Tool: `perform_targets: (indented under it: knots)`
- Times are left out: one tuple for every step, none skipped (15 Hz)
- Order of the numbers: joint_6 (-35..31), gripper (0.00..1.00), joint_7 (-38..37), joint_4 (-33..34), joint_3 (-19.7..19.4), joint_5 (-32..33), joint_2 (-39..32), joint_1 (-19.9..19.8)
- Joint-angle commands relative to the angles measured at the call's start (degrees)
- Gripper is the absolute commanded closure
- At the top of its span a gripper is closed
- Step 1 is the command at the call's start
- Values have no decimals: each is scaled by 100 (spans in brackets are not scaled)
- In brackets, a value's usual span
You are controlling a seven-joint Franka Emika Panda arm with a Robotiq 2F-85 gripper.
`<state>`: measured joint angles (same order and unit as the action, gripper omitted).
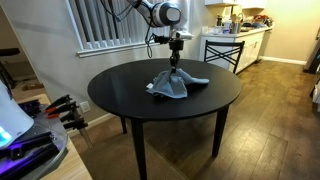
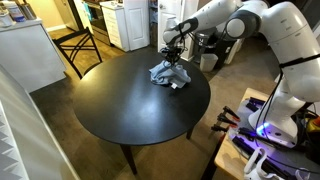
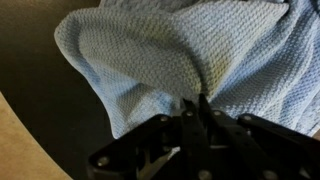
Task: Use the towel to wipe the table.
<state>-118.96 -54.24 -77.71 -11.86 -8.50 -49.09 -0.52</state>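
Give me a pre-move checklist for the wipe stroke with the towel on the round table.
1. Grip: gripper is closed on a fold of the towel in the wrist view. Ok.
2. Contact: the lower part of the towel rests on the table in both exterior views. Ok.
3. Towel shape: it is bunched in a heap, not spread flat. Not ok.
4. Stroke room: a wide stretch of bare table lies beside the towel. Ok.
5. Downward pressure on the cloth: cannot tell.
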Motion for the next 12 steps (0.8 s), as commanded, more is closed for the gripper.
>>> perform_targets:
  knots:
    - [127, 98, -507, -170, 23, 224, -15, 203]
    - [255, 98, -461, -80, 133, 221, -111, 249]
    - [365, 98, -378, -25, 255, 197, -179, 284]
    - [472, 98, -300, 62, 388, 183, -265, 371]
    - [571, 98, -307, 129, 459, 229, -330, 493]
    - [644, 98, -310, 213, 550, 286, -379, 658]
    - [709, 98, -291, 309, 636, 339, -407, 815]
    - [769, 98, -245, 391, 721, 395, -419, 962]
    - [812, 98, -242, 501, 793, 487, -432, 1161]
    - [863, 98, -201, 585, 875, 538, -422, 1308]
    - [878, 98, -171, 673, 936, 625, -415, 1493]
    - [894, 98, -132, 739, 1003, 689, -397, 1640]
